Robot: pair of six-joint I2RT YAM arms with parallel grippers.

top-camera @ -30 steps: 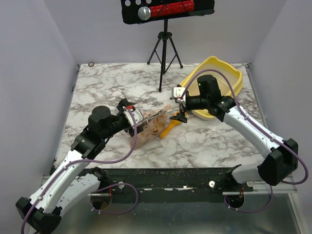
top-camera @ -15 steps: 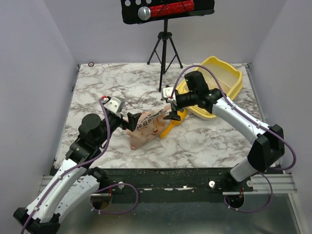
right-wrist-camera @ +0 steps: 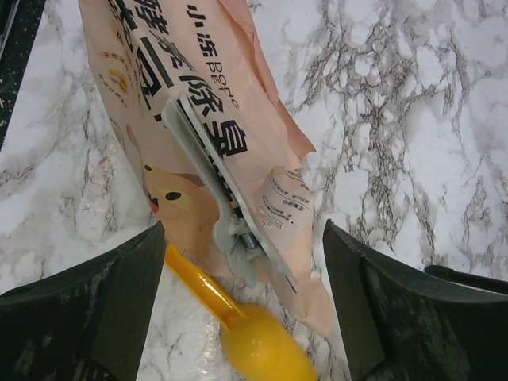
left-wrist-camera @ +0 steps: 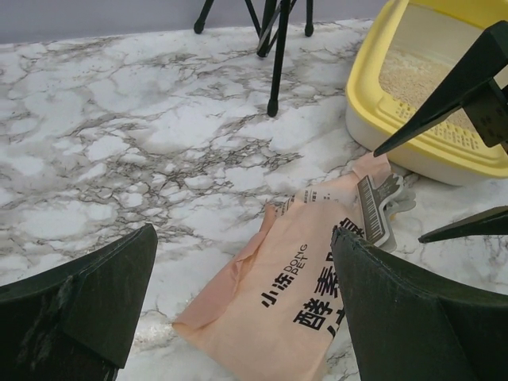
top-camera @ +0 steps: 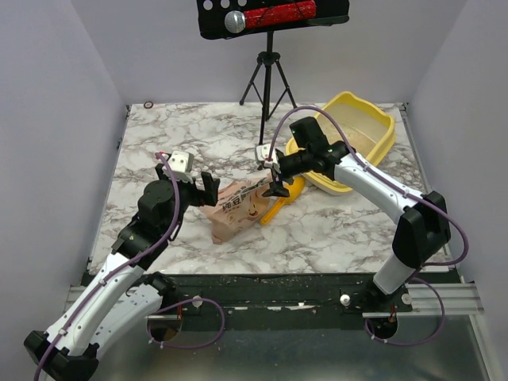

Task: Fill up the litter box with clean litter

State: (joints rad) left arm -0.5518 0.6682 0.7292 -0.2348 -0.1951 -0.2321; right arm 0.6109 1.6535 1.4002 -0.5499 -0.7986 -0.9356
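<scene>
The yellow litter box [top-camera: 386,127] stands at the back right, and a thin layer of clean litter [left-wrist-camera: 411,78] shows on its floor. A tan paper bag [top-camera: 236,209] lies flat mid-table, its top held shut by a grey clip [right-wrist-camera: 225,200]. A yellow-orange scoop [right-wrist-camera: 258,337] lies just beside the clip end. My left gripper [top-camera: 203,188] hovers open at the bag's left end [left-wrist-camera: 290,313], holding nothing. My right gripper [top-camera: 276,183] hangs open above the clip, its fingers [right-wrist-camera: 107,294] either side of it and apart from it.
A black tripod [top-camera: 268,86] stands at the back centre, one leg [left-wrist-camera: 278,55] close behind the bag. The marble table [top-camera: 182,143] has walls on three sides. The litter box rim [left-wrist-camera: 373,111] is right behind the right gripper.
My left gripper has drawn back to the left. My right gripper has moved a little left and down above the bag's clip.
</scene>
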